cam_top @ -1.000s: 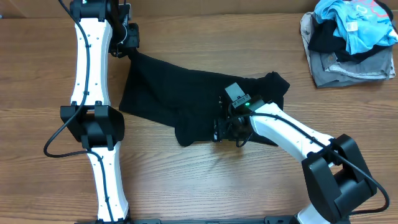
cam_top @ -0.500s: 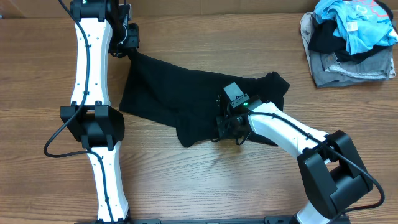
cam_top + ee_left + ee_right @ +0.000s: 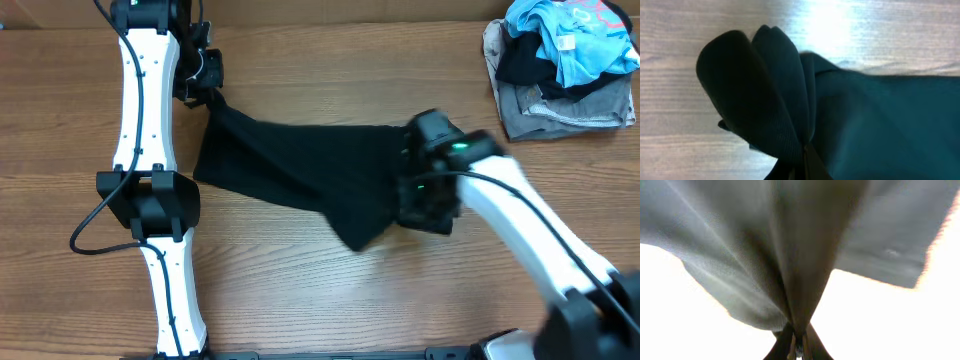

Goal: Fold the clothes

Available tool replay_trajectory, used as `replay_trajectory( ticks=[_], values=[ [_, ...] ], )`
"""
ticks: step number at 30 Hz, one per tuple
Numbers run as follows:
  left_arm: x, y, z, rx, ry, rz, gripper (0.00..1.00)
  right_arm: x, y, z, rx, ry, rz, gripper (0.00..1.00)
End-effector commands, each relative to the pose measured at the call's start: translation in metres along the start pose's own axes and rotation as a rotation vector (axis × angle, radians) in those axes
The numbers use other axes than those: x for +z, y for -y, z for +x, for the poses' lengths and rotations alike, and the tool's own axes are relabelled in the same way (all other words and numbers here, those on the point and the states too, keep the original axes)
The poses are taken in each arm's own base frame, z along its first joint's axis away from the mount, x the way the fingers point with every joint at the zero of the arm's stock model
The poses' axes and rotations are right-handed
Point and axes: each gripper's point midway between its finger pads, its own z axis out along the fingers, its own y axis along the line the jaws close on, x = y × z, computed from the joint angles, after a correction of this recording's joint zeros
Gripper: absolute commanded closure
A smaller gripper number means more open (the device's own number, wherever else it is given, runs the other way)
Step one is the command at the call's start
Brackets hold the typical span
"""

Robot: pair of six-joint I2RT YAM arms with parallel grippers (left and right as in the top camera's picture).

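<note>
From above, we see the black garment [image 3: 290, 160] lying across the middle of the table [image 3: 300, 300], drawn out between our two claws. The left claw [image 3: 210, 94] sits at the cloth's far left corner, and that corner is pulled up into a point between its jaws. The right claw [image 3: 412, 200] is at the cloth's right end, smeared by blur, with fabric bunched against it. A loose flap pokes toward the near edge just left of it. We cannot tell from here how much of that end is off the wood. In the far right corner is a pile [image 3: 560, 70] with a blue shirt [image 3: 575, 35] on top and a grey garment [image 3: 550, 115] beneath, well apart from the black cloth.

In the left wrist view, our jaws are closed at the bottom edge, gripping the garment. The fabric fans out from that pinch. Two rounded folds bulge to the left and a broad smooth sheet runs off to the right, with pale wood grain behind.

The right wrist view is washed out, so the cloth reads grey against a white glare and we cannot make out the table. The jaws at the bottom middle are clamped tight on a narrow pleat. From there the garment spreads upward and outward to both sides, and a straight edge shows at the right.
</note>
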Motion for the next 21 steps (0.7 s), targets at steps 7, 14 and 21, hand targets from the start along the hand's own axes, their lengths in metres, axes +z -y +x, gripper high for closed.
replay_trajectory(
  ticks=[7,14,21],
  values=[
    [-0.027,0.029,-0.006,0.042,0.086,0.029,0.96,-0.037,0.026,-0.028,-0.007,0.128,-0.084,0.96],
    [-0.011,0.047,-0.027,0.090,0.147,0.027,0.96,-0.035,0.040,-0.092,0.013,0.328,-0.071,0.96],
    [0.006,0.047,-0.046,0.093,0.191,0.013,0.96,-0.038,0.041,-0.136,0.013,0.468,-0.093,0.00]
  ],
)
